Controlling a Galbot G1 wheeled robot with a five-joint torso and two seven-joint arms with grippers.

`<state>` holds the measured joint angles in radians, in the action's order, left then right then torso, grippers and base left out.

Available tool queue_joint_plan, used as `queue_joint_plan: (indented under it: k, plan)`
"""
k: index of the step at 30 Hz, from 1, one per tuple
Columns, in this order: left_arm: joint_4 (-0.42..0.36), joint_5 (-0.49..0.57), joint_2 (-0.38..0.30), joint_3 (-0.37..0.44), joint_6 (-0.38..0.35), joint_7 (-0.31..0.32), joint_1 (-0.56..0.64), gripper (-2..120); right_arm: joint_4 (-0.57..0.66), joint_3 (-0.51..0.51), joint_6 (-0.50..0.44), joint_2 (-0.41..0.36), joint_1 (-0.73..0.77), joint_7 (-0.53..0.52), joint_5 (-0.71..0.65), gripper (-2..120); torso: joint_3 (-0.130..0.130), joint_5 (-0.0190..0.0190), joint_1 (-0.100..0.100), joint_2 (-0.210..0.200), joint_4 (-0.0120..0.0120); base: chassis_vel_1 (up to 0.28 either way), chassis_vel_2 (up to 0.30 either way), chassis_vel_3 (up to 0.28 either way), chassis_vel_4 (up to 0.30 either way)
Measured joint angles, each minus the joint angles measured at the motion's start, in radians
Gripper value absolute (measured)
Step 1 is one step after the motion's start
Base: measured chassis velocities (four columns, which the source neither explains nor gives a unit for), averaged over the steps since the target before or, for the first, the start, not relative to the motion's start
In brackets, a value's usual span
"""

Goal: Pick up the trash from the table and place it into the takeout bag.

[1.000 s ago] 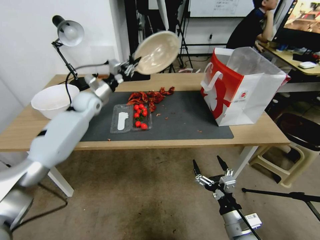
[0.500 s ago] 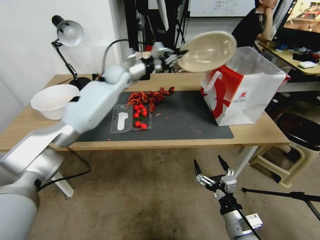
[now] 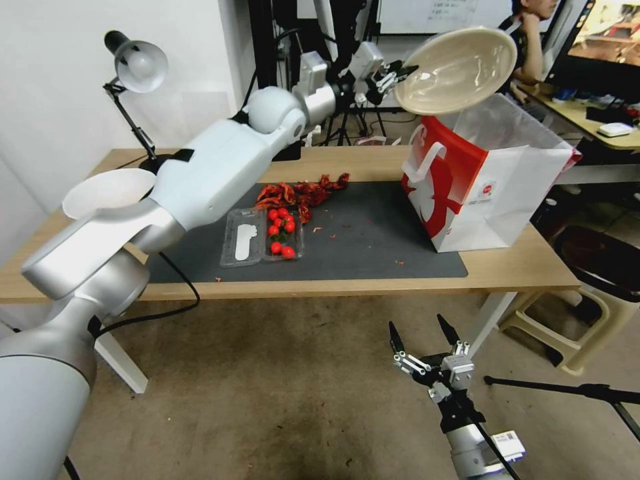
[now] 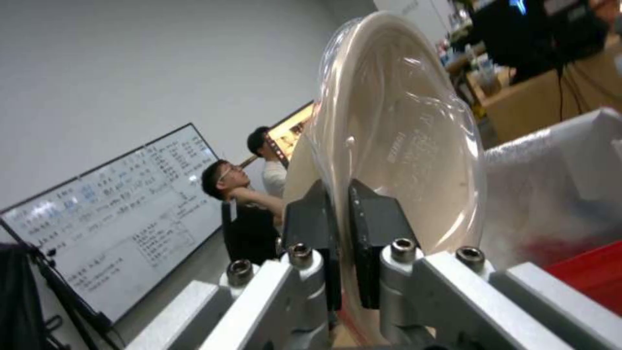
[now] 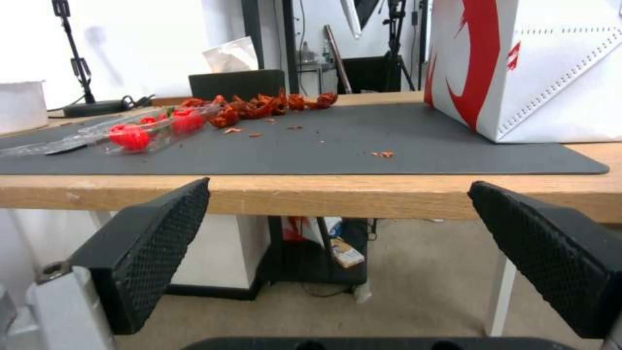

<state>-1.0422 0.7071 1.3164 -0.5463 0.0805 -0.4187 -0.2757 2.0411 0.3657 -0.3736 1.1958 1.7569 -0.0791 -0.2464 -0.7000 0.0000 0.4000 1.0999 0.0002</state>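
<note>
Carried rightward since the earlier frame, the shallow beige plastic bowl now hangs tilted just above the white-and-red paper takeout bag, its rim pinched in the left gripper. In front of the light-wood table, the right gripper waits with jaws wide apart.

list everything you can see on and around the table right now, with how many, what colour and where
beige bowl: one, beige, in the air above the takeout bag
takeout bag: one, white and red, right end of mat
table: one, light wood
mat: one, dark grey, on table
clear tray: one, red tomatoes inside, mid mat
red scraps: pile, behind tray
white bowl: one, table's left end
lamp: one, black, left rear
left pincer: shut on the bowl's rim
right pincer: open, in front of table edge
</note>
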Motion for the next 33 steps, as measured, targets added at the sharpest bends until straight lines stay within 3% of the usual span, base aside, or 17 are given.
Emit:
queue_joint_plan:
  k: [8,15,21,24,33]
  plan:
    - [0.051,-0.162,0.096,-0.052,-0.014,-0.002,-0.090,3,0.000,0.004,-0.004,0.000,0.006,0.002,-0.004,100,0.000,0.0003,0.000,0.000,-0.0003,0.000,0.000,0.000,0.000]
    - [0.108,-0.475,0.194,-0.071,-0.001,-0.086,-0.151,3,-0.003,0.008,-0.012,0.000,0.008,0.003,-0.010,100,0.000,0.0002,0.000,0.000,-0.0002,0.000,0.000,0.000,0.000]
    - [0.131,-0.576,0.234,-0.085,0.013,-0.126,-0.171,3,-0.006,0.011,-0.020,0.000,0.012,0.005,-0.015,100,0.000,0.0003,0.000,0.000,-0.0006,0.000,0.000,0.000,0.000]
    - [0.127,-0.621,0.230,-0.105,0.000,-0.095,-0.171,3,-0.007,0.014,-0.025,0.000,0.015,0.007,-0.018,100,0.000,0.0000,0.000,0.000,-0.0001,0.000,0.000,0.000,0.000]
    - [0.124,-0.644,0.206,-0.118,-0.022,-0.076,-0.162,33,-0.010,0.019,-0.034,-0.004,0.022,0.009,-0.023,100,0.000,-0.0001,0.000,0.000,-0.0002,0.000,0.000,0.000,0.000]
